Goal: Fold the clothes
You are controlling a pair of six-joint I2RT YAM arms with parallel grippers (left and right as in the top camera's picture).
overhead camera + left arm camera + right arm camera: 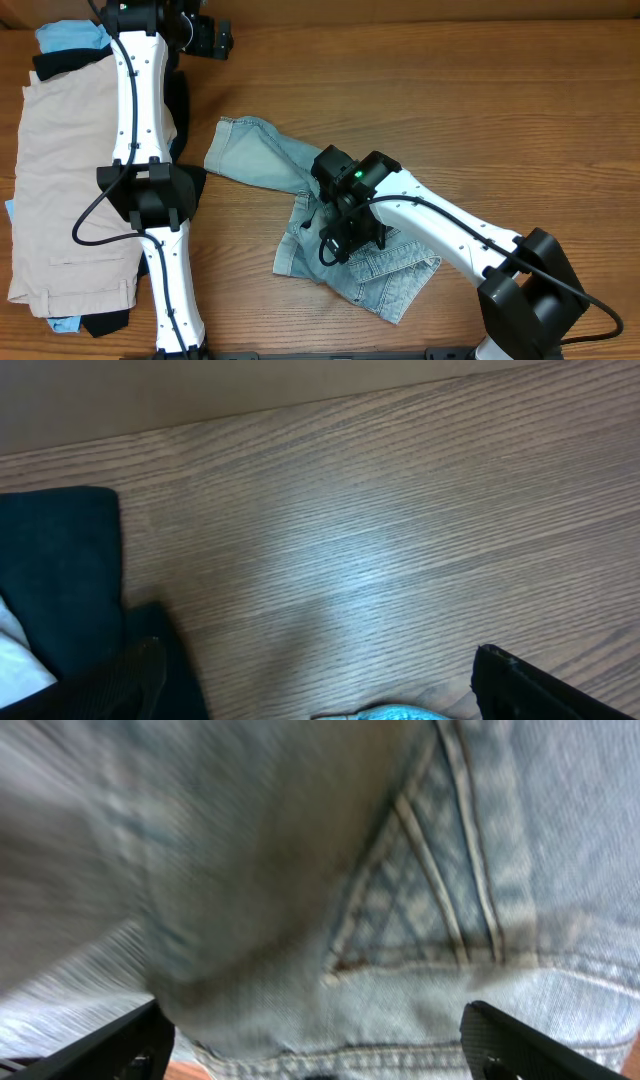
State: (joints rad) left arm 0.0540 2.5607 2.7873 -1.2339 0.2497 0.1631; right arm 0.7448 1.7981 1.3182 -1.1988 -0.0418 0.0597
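The pale blue denim shorts (pixel 300 205) lie crumpled mid-table, one leg stretched toward the upper left. My right gripper (pixel 345 235) hovers right over the shorts' middle with its jaws open; in the right wrist view the denim with a stitched back pocket (pixel 430 910) fills the frame between the spread fingers (pixel 320 1050). My left gripper (pixel 215 40) is at the far back left over bare wood, open and empty; its wrist view shows both fingertips (pixel 320 685) wide apart. A sliver of sky-blue cloth (pixel 385 714) shows at the bottom edge.
A stack of garments sits at the left: beige (pixel 60 190) on top, black (pixel 60 65) and sky-blue (pixel 70 35) at the back. Black cloth (pixel 60 580) shows in the left wrist view. The left arm (pixel 140 130) lies along the stack's right edge.
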